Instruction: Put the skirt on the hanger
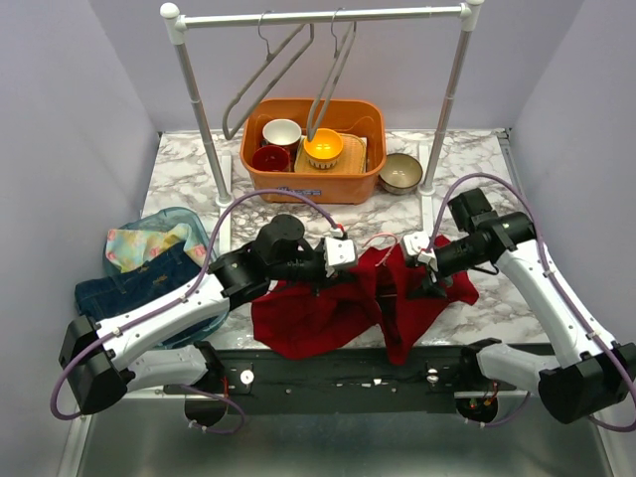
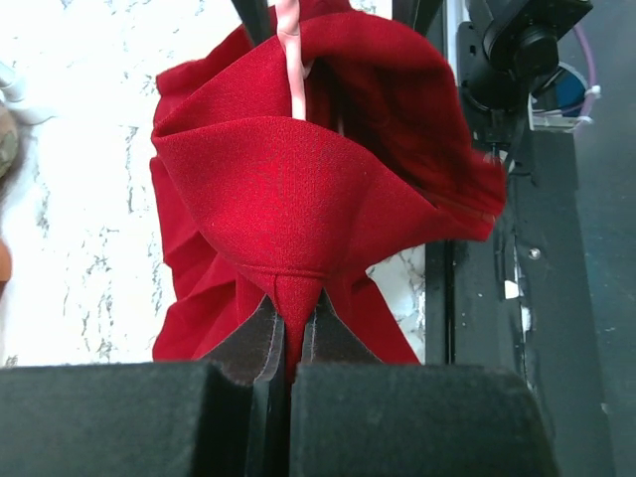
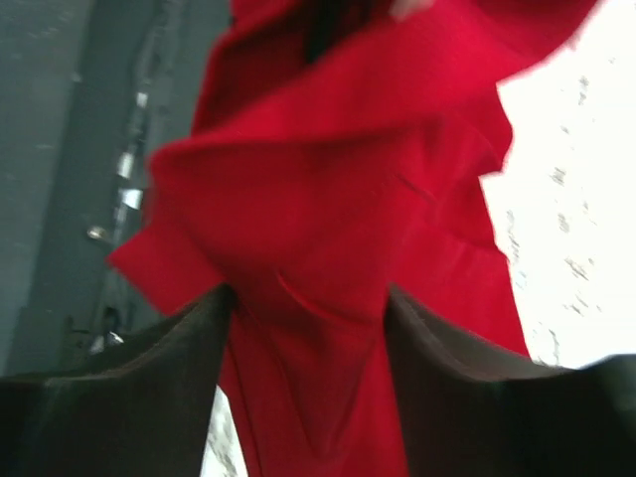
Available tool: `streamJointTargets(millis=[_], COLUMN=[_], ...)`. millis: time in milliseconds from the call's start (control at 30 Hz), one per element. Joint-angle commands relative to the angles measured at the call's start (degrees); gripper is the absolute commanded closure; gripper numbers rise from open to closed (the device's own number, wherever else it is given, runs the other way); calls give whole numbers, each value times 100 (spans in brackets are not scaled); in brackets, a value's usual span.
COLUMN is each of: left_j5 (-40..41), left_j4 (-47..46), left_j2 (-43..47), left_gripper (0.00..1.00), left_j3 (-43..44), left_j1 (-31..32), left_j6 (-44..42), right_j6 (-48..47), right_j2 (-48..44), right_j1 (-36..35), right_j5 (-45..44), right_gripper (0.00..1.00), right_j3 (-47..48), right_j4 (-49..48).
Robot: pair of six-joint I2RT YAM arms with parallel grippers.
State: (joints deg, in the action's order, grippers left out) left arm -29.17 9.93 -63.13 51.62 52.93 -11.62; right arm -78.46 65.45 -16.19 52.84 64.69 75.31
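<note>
Red skirt, orange basket, grey-veined white table, blue denim.

Occlusions: cloth hides both grippers' tips; right wrist view blurred.
Top view: skirt folds bury the tips of left gripper and right gripper, so the jaws are unreadable there. Right wrist view: all blurred, skirt cut off at the top and bottom edges, fingers apart with cloth between, contact unclear. Left wrist view: pale pink strip runs out the top edge and into the folds, can't identify it. Jeans partly under left arm. Tan item in bin mostly behind yellow bowl, can't identify. Rack far right corner clipped by the top edge.
</note>
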Motion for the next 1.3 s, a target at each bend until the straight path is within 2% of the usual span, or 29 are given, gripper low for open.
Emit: streamJointTargets(millis=[0,33,67,100,133,200,267,300,333,433,467,600,833,967,1100,1267], left_j5=[-169,-107,-72,33,121,323,919,1209,1655,2273,2649,3539,4867,5008,4895,3869], left_j4=[-765,-791,-826,-940,-967,-1238,-1222,-1013,-872,-660,-642,-389,-272,-974,-1756,-2381], left_j2=[205,214,257,284,319,451,573,618,653,907,1056,1190,733,610,364,-136], left_gripper=[100,100,100,100,100,100,81,66,35,11,7,4,1,1,2,4], left_j3=[24,7,-46,-90,-142,-283,-319,-293,-275,-424,-555,-679,-643,-1222,-1479,-1540], left_j1=[34,34,34,34,34,25,25,25,25,25,25,25,16,-98,-641,-1222], left_j6=[151,168,177,238,300,405,572,625,643,713,792,828,1143,1697,1838,2031], right_j6=[436,428,428,436,654,944,1717,1911,2357,2940,2950,2862,3256,3328,3232,3196], right_j2=[-94,-85,-85,-111,-164,-443,-646,-743,-944,-1331,-1377,-1518,-1535,-1535,-1465,-1430], right_j1=[-297,-298,-298,-298,-298,-298,-297,-271,-202,421,580,1160,1320,1320,1320,1320], right_j5=[551,604,622,605,570,368,-60,-194,-308,-354,-318,-353,-547,-503,-389,-310], right_gripper=[45,52,77,95,99,99,99,99,99,99,99,99,99,99,99,99], right_j3=[-184,-167,-176,-193,-245,-491,-562,-545,-527,-448,-413,-290,-44,132,193,150], right_j4=[-210,-157,-113,-104,-191,-593,-920,-1078,-1149,-1396,-1370,-1019,-983,-930,-746,-702])
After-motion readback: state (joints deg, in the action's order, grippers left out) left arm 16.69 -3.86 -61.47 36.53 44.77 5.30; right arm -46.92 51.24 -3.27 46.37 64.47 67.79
